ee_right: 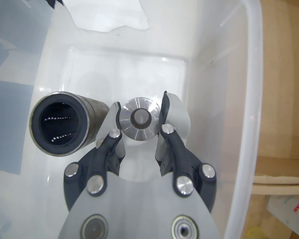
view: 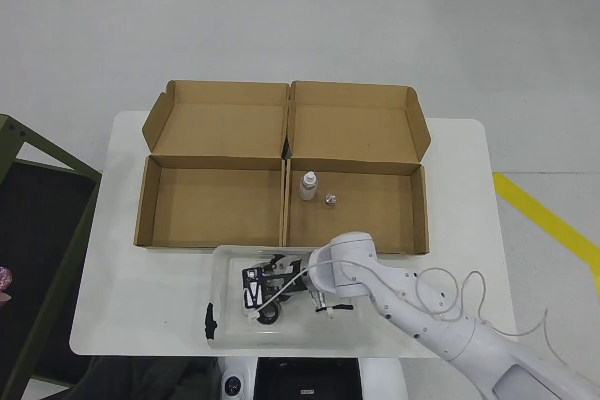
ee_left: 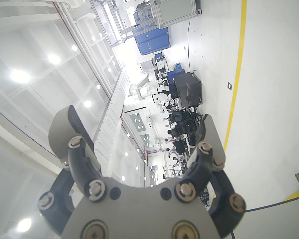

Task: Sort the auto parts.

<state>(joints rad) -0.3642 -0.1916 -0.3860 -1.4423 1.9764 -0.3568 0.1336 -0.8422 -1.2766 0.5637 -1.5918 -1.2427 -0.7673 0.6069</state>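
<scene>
Left gripper [ee_left: 139, 115] pointed out into the room, fingers spread wide and empty; we judged it idle. On the tabletop [view: 110, 290], the left cardboard box [view: 215, 205] held nothing. In the clear bin [ee_right: 254, 75] on the near side, the right gripper [ee_right: 141, 100] pinched a silver round part [ee_right: 139, 123] between its fingers, just beside a linear bearing [ee_right: 62, 123], presumably to lift it out. The right cardboard box [view: 380, 215] held a small bottle [view: 308, 186] and a metal piece [view: 330, 198], so we took it for a sorting destination.
</scene>
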